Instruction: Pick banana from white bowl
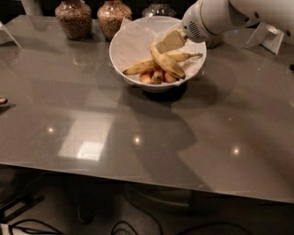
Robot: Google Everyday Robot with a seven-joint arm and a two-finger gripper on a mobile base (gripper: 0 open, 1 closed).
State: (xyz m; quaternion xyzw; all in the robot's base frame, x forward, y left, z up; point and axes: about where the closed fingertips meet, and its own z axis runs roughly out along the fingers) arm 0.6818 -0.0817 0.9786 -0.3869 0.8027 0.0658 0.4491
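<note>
The white bowl (126, 43), lined with crumpled white paper, stands at the back middle of the grey table. The thick curved speckled banana (169, 65) lies in it, over a longer, thinner banana (138, 68) and small orange-brown fruits (156, 76). My gripper (169, 42) reaches in from the upper right on a white arm (216, 16). It sits over the bowl at the upper end of the thick banana and seems to touch it. The banana's lower part rests on the other fruit.
Two glass jars of brown grains (73, 18) (114, 16) stand behind the bowl on the left, and a third jar (158, 8) directly behind it. A white stand (268, 36) is at the back right. The table's front edge (138, 176) runs along the bottom.
</note>
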